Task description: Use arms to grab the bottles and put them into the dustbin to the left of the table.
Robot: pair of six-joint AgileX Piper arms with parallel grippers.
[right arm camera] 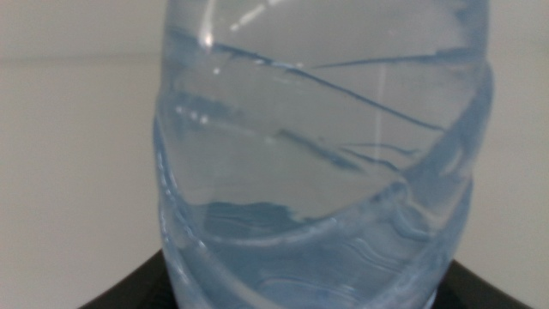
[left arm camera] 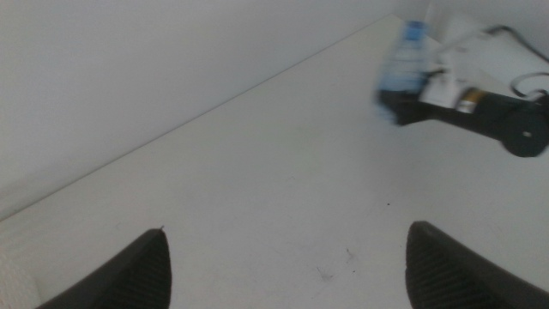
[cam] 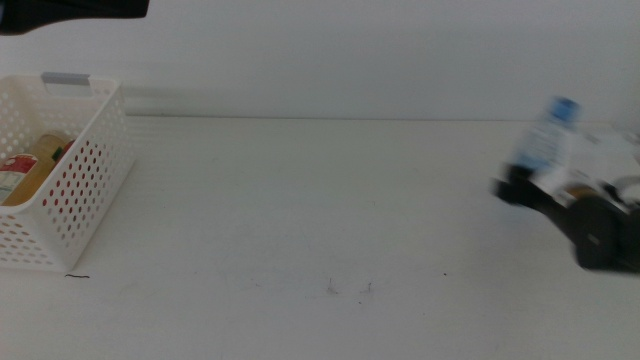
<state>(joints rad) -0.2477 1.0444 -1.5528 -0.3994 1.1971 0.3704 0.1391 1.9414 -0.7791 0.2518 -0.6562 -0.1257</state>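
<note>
Middle view shows the right gripper (cam: 535, 185) clamped on the water bottle (cam: 547, 140); left gripper (left arm camera: 287, 266) waits, jaws apart; set it down on the middle of the table before releasing.

You had the small clear water bottle (cam: 548, 140) with its blue cap held up at the right side of the table (cam: 300, 220), inside the right gripper (cam: 520, 188), blurred and leaning a little. In the right wrist view it (right arm camera: 322, 172) filled the frame. The yellow-liquid bottle (cam: 35, 165) lay in the white perforated dustbin (cam: 85, 190) at the left, beside something red I could not identify
</note>
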